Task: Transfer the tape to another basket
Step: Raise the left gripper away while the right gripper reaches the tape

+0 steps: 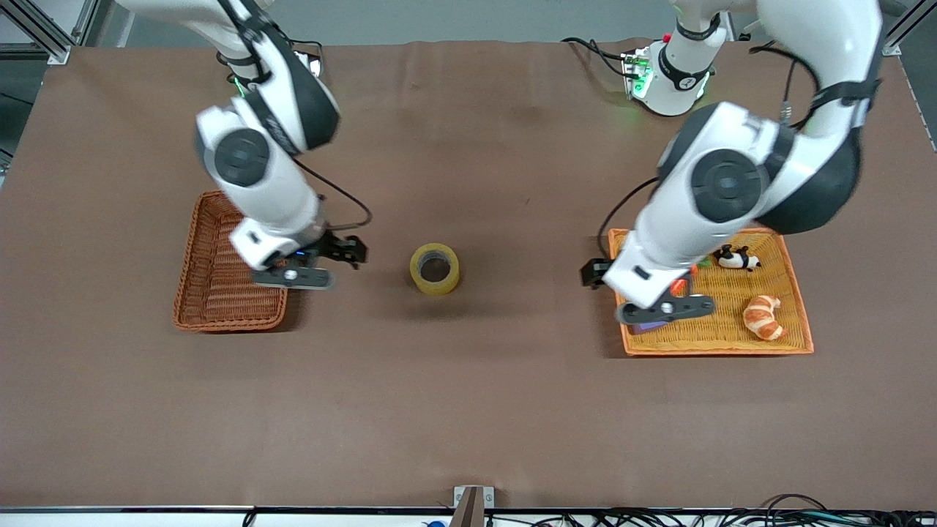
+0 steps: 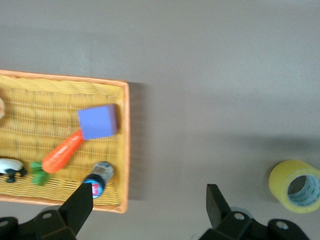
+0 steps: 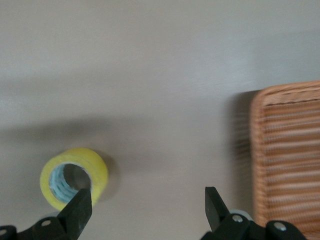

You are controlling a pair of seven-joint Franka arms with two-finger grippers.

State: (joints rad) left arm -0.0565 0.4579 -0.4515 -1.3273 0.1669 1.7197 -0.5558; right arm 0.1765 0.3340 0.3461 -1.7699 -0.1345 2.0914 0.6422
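Note:
The tape (image 1: 435, 268), a yellowish roll with a grey core, stands alone on the brown table mid-way between the two baskets; it also shows in both wrist views, tape (image 2: 295, 186) and tape (image 3: 75, 177). The reddish-brown wicker basket (image 1: 219, 271) lies toward the right arm's end, with nothing visible in it. My right gripper (image 1: 350, 253) hangs open over the bare table between that basket (image 3: 287, 155) and the tape, holding nothing (image 3: 146, 196). My left gripper (image 1: 591, 274) is open and empty over the table just off the yellow-orange tray's rim (image 2: 149, 195).
The flat yellow-orange tray (image 1: 801, 322) toward the left arm's end holds a croissant (image 1: 763, 316), a panda toy (image 1: 738, 258), a carrot (image 2: 62, 152), a purple block (image 2: 97, 121) and a small bottle (image 2: 100, 177). A bracket (image 1: 472, 501) sits at the table's edge nearest the front camera.

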